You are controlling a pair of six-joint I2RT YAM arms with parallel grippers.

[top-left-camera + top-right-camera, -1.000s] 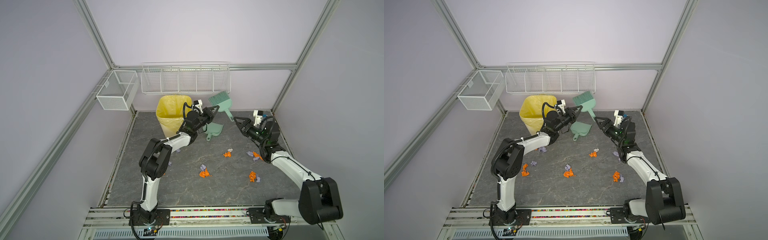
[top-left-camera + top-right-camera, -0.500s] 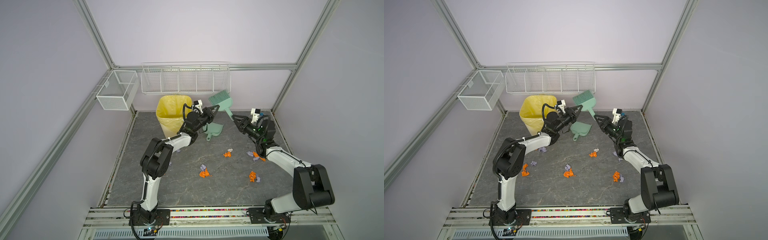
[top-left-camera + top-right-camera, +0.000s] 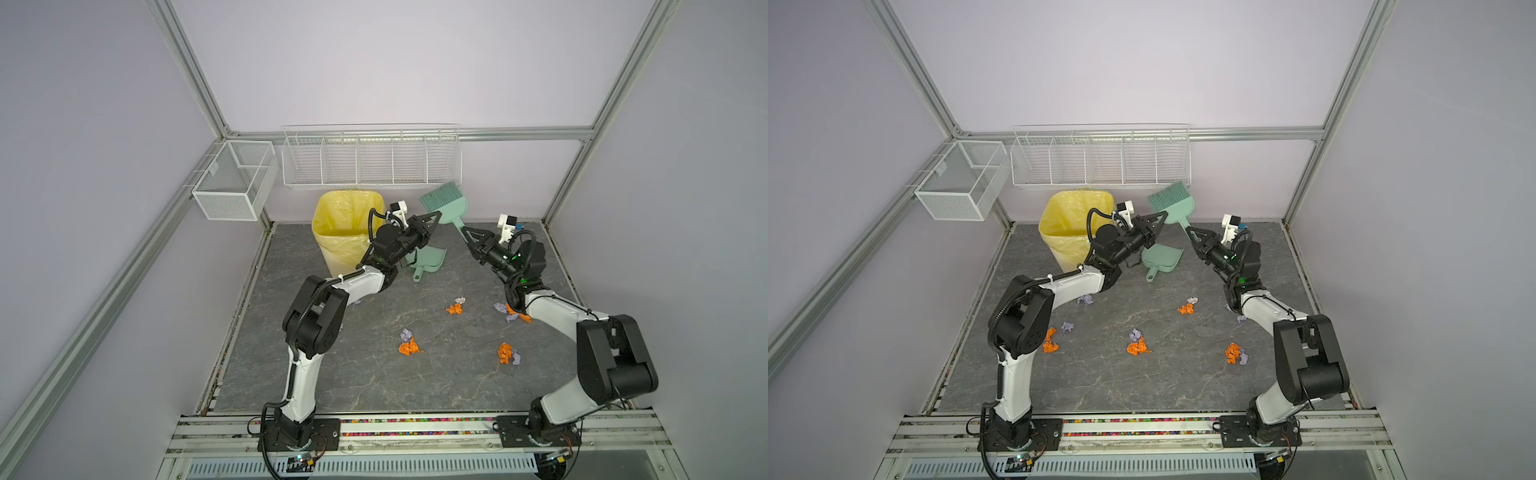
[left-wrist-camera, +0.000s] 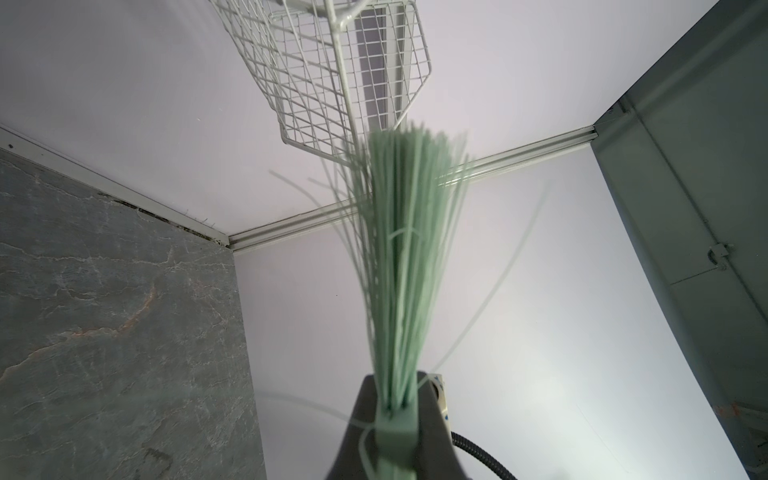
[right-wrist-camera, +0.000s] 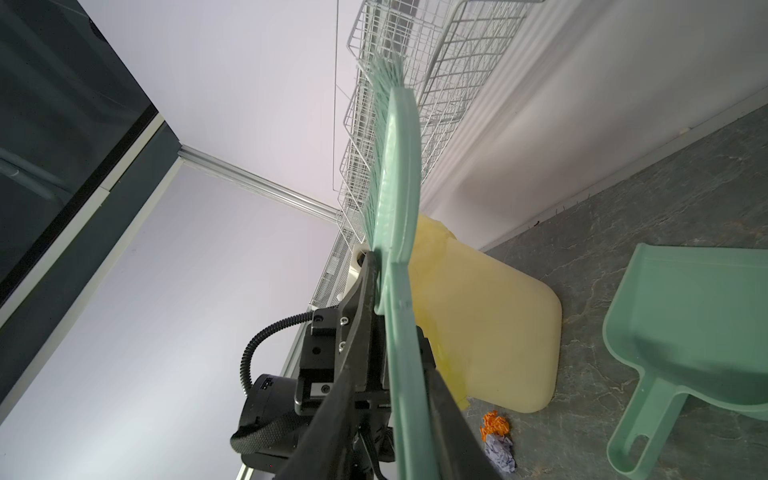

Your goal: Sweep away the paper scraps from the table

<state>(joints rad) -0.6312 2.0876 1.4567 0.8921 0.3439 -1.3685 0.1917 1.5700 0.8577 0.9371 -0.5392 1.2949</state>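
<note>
Within the last second the right gripper had reached the brush handle and drawn its jaws narrow around it. The paper scraps lay unswept on the table, scattered in front of the yellow bin. Beside the bin, the left gripper held the brush head clamped aloft. This looked like a handover; next the left jaws should release. Both arms hid some scraps.
</note>
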